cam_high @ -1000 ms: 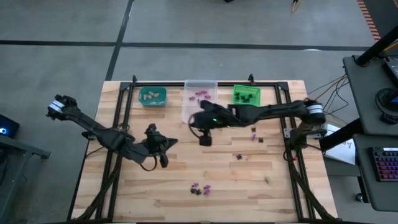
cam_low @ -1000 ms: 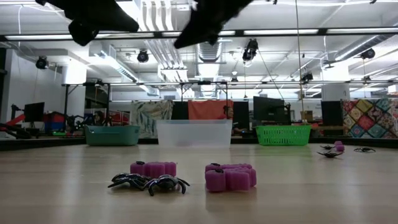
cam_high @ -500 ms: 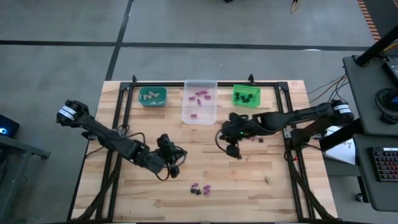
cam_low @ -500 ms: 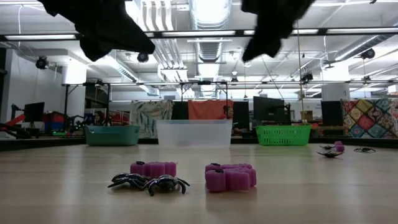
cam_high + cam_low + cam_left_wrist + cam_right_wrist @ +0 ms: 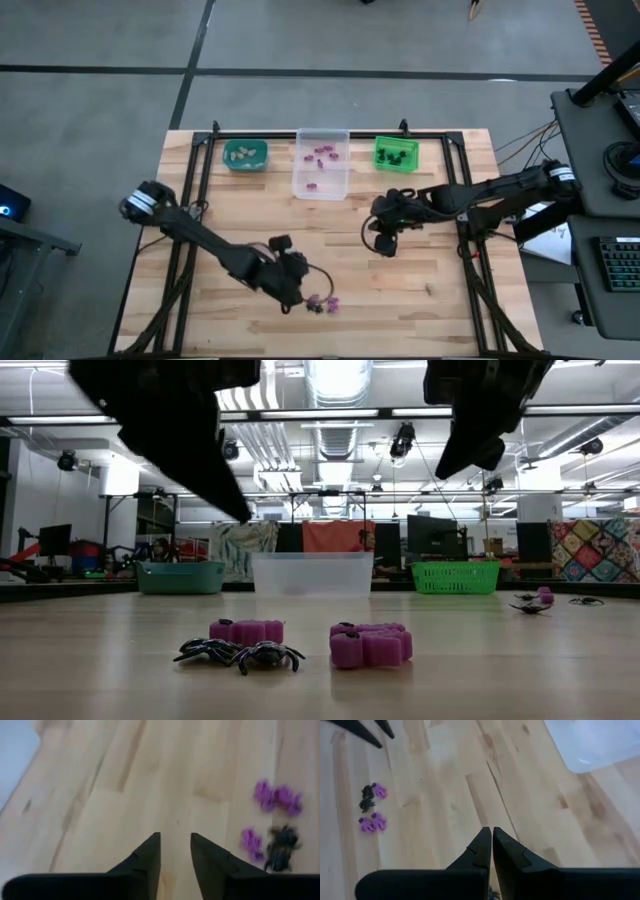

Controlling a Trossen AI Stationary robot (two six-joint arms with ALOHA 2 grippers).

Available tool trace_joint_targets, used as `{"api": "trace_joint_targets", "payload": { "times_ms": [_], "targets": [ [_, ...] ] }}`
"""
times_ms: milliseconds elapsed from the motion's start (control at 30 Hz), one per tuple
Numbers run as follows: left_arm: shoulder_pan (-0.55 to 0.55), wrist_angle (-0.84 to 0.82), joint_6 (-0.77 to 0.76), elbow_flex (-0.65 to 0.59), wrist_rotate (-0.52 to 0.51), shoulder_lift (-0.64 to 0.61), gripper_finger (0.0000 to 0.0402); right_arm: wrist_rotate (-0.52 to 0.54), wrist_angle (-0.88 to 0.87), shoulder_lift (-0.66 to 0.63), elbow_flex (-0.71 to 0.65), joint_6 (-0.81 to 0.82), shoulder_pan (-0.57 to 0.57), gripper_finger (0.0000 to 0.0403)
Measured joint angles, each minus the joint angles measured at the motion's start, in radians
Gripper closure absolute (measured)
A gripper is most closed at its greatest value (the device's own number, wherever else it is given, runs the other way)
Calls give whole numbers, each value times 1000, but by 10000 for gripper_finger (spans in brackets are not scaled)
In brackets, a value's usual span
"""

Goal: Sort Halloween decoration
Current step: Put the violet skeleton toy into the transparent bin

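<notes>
Near the table's front edge lies a small cluster of Halloween decoration (image 5: 321, 304): purple pieces (image 5: 274, 796) and black spiders (image 5: 282, 849). The low view shows the purple pieces (image 5: 371, 645) and spiders (image 5: 240, 654) resting flat on the wood. My left gripper (image 5: 175, 842) hangs open just left of the cluster (image 5: 296, 293), above the table, with nothing between its fingers. My right gripper (image 5: 492, 834) is shut and empty over the table's middle right (image 5: 385, 243). More dark and purple pieces (image 5: 409, 214) lie near it.
Three bins stand along the far edge: teal (image 5: 245, 154) with pale pieces, clear (image 5: 322, 165) with purple pieces, green (image 5: 396, 152) with black pieces. A black frame (image 5: 200, 180) runs along the table's sides. Bare wood lies between the bins and the cluster.
My left gripper has gone toward the table's near edge and right, dropping lower and tipping down beside the cluster. My right gripper has drawn back from the clear bin toward the table's right, mostly in the first half second. The pieces on the table have stayed put.
</notes>
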Motion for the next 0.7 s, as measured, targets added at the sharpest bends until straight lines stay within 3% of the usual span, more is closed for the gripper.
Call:
{"api": "trace_joint_targets", "payload": {
  "times_ms": [167, 333, 700],
  "targets": [
    [-48, -138, 18, 135, 0, 121, 271, -2, 7, 1, 0, 91, 88, 394],
    [-108, -132, 82, 208, -27, 201, 253, 30, 11, 6, 0, 163, 200, 394],
    [-128, 0, 68, 172, -58, 252, 251, 221, 69, 15, 0, 245, 373, 394]
  ]
}}
